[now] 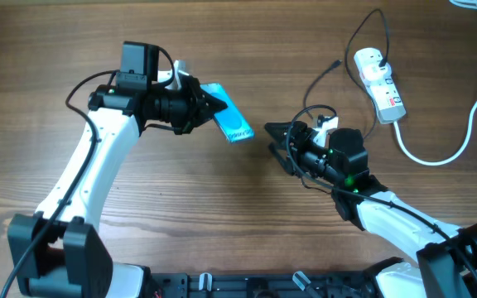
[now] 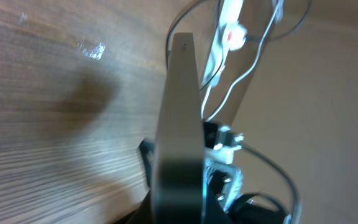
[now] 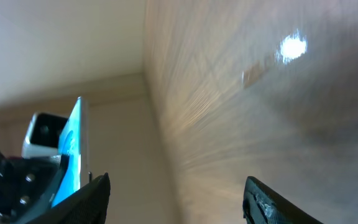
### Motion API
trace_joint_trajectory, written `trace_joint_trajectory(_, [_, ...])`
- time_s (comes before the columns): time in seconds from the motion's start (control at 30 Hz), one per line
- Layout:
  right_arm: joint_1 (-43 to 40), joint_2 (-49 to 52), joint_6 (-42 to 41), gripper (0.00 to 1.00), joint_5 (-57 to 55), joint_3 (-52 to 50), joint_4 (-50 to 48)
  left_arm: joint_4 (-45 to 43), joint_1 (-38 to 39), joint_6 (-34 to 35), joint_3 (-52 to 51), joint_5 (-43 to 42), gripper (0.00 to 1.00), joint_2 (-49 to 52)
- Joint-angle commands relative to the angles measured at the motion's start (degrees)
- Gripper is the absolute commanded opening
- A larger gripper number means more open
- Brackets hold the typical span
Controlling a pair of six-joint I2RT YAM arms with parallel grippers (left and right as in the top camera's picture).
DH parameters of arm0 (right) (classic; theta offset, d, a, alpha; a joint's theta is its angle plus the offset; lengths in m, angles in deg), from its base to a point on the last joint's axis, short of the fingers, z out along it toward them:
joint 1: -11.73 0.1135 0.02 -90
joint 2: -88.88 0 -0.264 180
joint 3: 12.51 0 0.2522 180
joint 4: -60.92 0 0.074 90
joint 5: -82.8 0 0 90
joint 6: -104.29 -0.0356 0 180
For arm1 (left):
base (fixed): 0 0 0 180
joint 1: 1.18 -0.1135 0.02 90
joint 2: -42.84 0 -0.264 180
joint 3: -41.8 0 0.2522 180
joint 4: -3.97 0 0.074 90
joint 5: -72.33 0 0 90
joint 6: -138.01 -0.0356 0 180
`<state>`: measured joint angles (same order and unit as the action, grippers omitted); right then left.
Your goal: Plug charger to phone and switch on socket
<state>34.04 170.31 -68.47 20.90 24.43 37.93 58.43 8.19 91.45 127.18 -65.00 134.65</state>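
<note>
Overhead, the left gripper [image 1: 211,106] clamps the tilted phone [image 1: 232,122], and the charger [image 1: 315,83] lies on the surface [image 1: 222,215] near the socket [image 1: 379,81]; the left wrist sees the phone edge-on; the right wrist shows the right gripper [image 3: 176,186] spread, holding nothing.

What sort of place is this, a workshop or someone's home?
Likely a robotics test bench, not a home: left arm and right arm at a wooden table, with a phone and a socket strip.
</note>
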Motion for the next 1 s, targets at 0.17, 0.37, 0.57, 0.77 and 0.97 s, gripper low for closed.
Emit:
trace_joint_trajectory(0.17, [0.1, -0.3, 25.5, 0.79, -8.1, 5.2, 6.4, 3.3, -0.3, -14.6, 0.6, -5.8, 0.04, 4.0])
trace_joint_trajectory(0.37, [0.1, -0.3, 35.8, 0.79, -21.0, 21.2, 33.2, 4.1, -0.3, -16.1, 0.6, -5.8, 0.04, 4.0])
trace_joint_trajectory(0.57, [0.1, -0.3, 43.8, 0.67, -41.2, 31.7, 44.5, 4.2, -0.3, -16.3, 0.6, -5.8, 0.04, 4.0])
trace_joint_trajectory(0.77, [-4.1, 2.5, 43.8, 0.69, -44.7, 31.8, 41.4, 4.2, -0.1, -16.3, 0.6, -5.8, 0.04, 4.0])
trace_joint_trajectory(0.97, [-8.5, 15.7, 48.3, 0.72, -41.1, 40.9, 42.0, 4.2, -0.1, -16.2, 0.6, -5.8, 0.04, 4.0])
